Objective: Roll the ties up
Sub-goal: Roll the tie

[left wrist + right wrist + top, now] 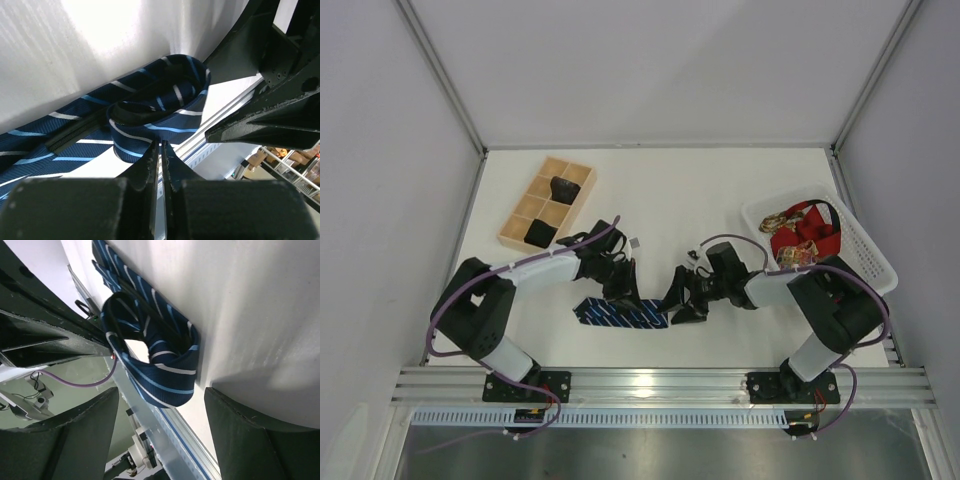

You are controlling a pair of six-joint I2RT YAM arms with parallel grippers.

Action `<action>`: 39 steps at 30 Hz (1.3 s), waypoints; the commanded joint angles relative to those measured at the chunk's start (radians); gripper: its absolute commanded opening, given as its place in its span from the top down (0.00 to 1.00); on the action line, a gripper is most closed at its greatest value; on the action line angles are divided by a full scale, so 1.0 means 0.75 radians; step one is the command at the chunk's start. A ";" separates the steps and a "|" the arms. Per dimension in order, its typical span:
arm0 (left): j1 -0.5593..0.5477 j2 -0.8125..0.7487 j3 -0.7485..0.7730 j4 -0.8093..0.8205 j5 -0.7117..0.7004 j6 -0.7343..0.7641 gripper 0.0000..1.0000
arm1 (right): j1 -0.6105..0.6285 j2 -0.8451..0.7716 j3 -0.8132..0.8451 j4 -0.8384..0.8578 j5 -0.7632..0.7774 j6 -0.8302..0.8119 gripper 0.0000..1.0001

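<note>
A navy tie (618, 314) with pale diagonal stripes lies flat on the white table near the front, its right end curled into a loose loop (160, 107). My left gripper (625, 292) is shut, its tips (161, 146) empty at the loop's lower edge. My right gripper (682, 303) is open wide just right of the loop, which sits ahead of and between its fingers (161, 392). The loop also shows in the right wrist view (160, 372). Red and gold-patterned ties (802, 236) lie in a white basket. Two dark rolled bundles (563, 188) sit in a wooden box.
The wooden compartment box (582, 180) stands at the back left. The white basket (868, 250) stands at the right, close to my right arm. The aluminium rail (660, 380) runs along the table's front edge, just beyond the tie.
</note>
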 commanded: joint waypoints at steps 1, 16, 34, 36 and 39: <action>0.002 0.006 -0.033 0.013 -0.006 0.036 0.91 | 0.014 0.032 0.036 0.051 0.013 0.001 0.25; 0.006 0.053 -0.103 0.056 -0.047 0.052 0.93 | 0.088 0.145 0.100 0.067 -0.002 -0.005 0.35; 0.028 0.057 -0.111 0.070 -0.031 0.060 0.95 | 0.102 0.214 0.208 -0.125 0.068 -0.140 0.44; 0.028 0.063 -0.123 0.084 -0.029 0.052 0.95 | 0.102 0.222 0.216 -0.143 0.074 -0.154 0.47; 0.028 0.070 -0.140 0.105 -0.025 0.042 0.95 | 0.104 0.228 0.222 -0.184 0.078 -0.189 0.49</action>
